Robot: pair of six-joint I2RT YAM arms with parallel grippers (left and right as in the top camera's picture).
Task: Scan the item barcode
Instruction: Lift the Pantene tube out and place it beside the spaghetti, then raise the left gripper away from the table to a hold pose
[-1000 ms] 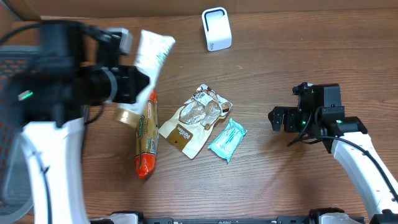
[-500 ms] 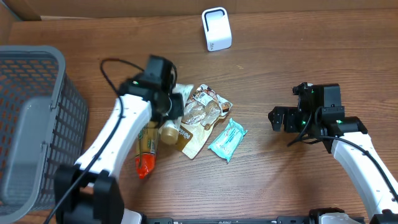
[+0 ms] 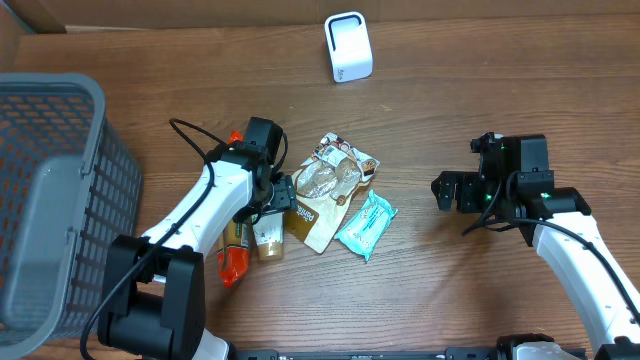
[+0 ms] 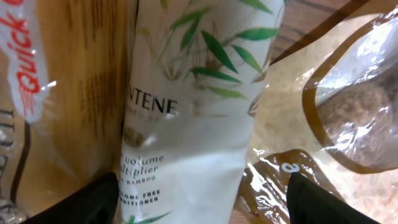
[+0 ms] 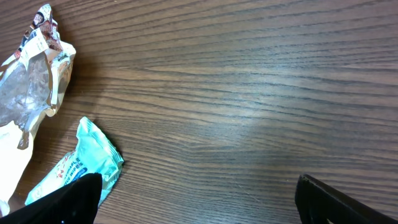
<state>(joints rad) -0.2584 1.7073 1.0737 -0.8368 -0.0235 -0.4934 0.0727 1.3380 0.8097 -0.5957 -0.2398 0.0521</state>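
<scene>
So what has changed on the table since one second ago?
The left arm brought the white tube down from high up onto the table, between the orange packet and the brown pouch. The left fingers then opened and let it go. The right fingers, open and apart from everything, the blue packet and the white scanner stayed as they were.

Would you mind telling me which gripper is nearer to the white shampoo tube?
Left. The left gripper hovers right over the white shampoo tube, jaws straddling it; the right gripper sits far off across the table.
</scene>
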